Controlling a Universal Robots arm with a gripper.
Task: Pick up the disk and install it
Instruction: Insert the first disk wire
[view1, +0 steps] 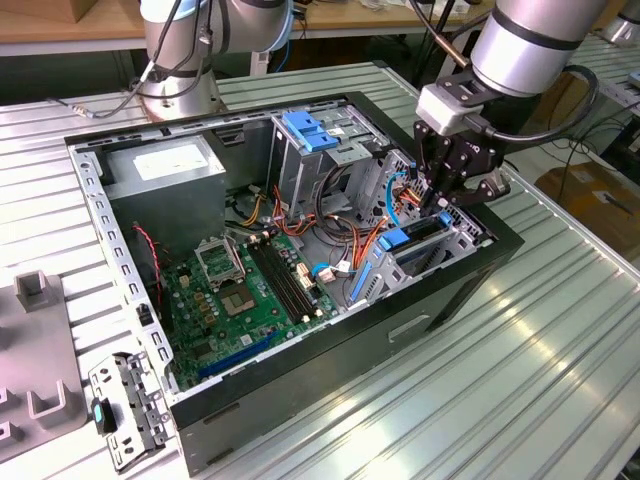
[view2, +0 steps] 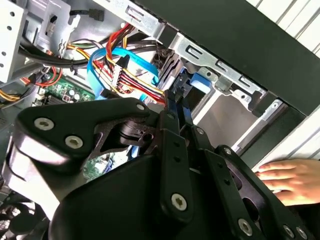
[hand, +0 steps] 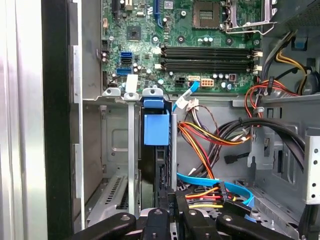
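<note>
Ribbed aluminium slats form the counter (view1: 520, 330), and on them an open black computer case (view1: 420, 320) is laid on its side. Beyond the counter, a wooden bench edge and dangling cables are seen in the room behind, and a cardboard box (view1: 590, 190) sits on the floor at the exterior view's right. A second robot base (view1: 180, 60) is mounted at the far edge of the counter. At the exterior view's left, a grey moulded fixture (view1: 35, 350) and a small metal bracket (view1: 125, 410) are laid beside the case.

Inside the case, a green motherboard (view1: 240, 300) is seen, with a grey power supply (view1: 165, 170) at the far corner and a metal drive cage (view1: 320, 150) topped by a blue tab. Bundles of red, yellow and orange wires are spread between them.

The disk (view1: 415, 240) is seated on edge in the drive bay at the near wall of the case, its blue plastic rail (hand: 156, 127) visible between the bay's metal guides. The gripper (view1: 440, 200) is lowered directly over it, its black fingers (view2: 175, 107) pressed together on the disk's upper edge. A person's hand (view2: 290, 180) is rested on the counter just outside the case in the second wrist view.
</note>
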